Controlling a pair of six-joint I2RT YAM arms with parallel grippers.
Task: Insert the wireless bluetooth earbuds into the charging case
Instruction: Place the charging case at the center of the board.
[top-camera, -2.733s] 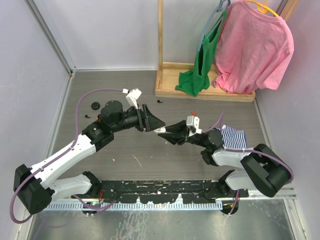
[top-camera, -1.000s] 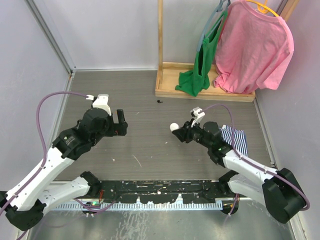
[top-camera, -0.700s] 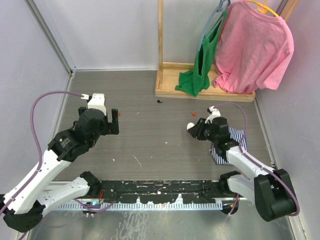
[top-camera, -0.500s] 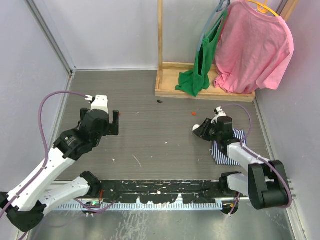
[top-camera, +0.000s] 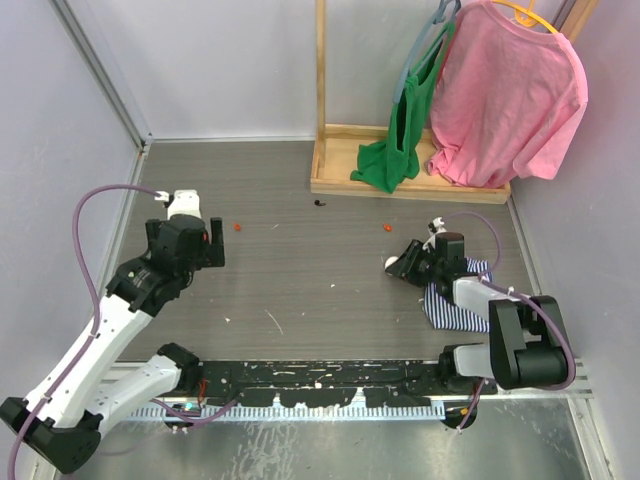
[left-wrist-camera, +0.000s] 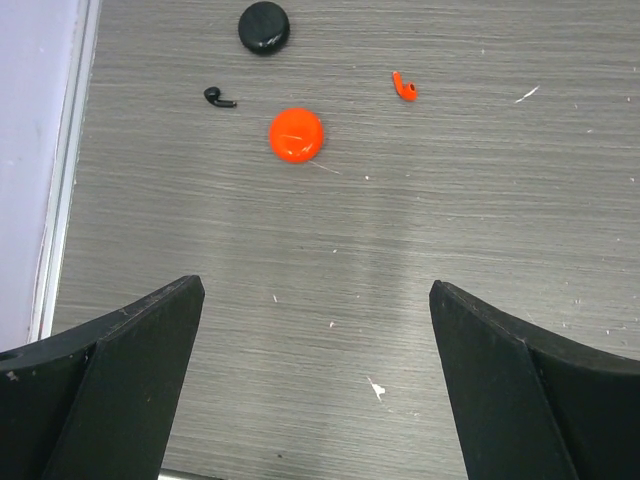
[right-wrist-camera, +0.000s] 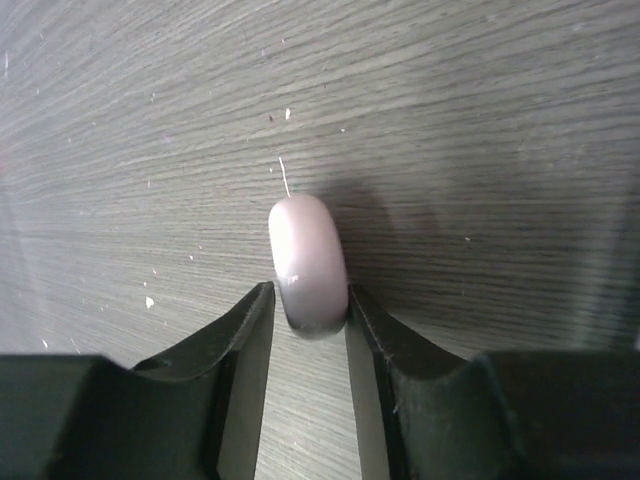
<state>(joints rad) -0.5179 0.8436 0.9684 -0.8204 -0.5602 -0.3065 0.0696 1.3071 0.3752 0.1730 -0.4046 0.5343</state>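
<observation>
My right gripper (right-wrist-camera: 308, 300) is opening to let go of a white round charging case (right-wrist-camera: 305, 250), held on edge low over the table; in the top view the right gripper (top-camera: 397, 265) is right of centre. My left gripper (left-wrist-camera: 315, 290) is wide open and empty above bare table, and it sits at the left in the top view (top-camera: 214, 248). Ahead of it lie a red round case (left-wrist-camera: 296, 134), a black round case (left-wrist-camera: 264, 26), a black earbud (left-wrist-camera: 218, 97) and a red earbud (left-wrist-camera: 404, 86). Another red earbud (top-camera: 382, 229) lies near my right gripper. No white earbud shows.
A wooden rack (top-camera: 400, 185) at the back holds a green cloth (top-camera: 400, 140) and a pink shirt (top-camera: 505, 95). A striped cloth (top-camera: 455, 300) lies under my right arm. A small black piece (top-camera: 319, 204) lies before the rack. A wall edge (left-wrist-camera: 60, 200) runs along the left.
Both arms have drawn apart from the centre. The left gripper moved back left and opened wide. The right gripper carried the white case to the right and down towards the table.
</observation>
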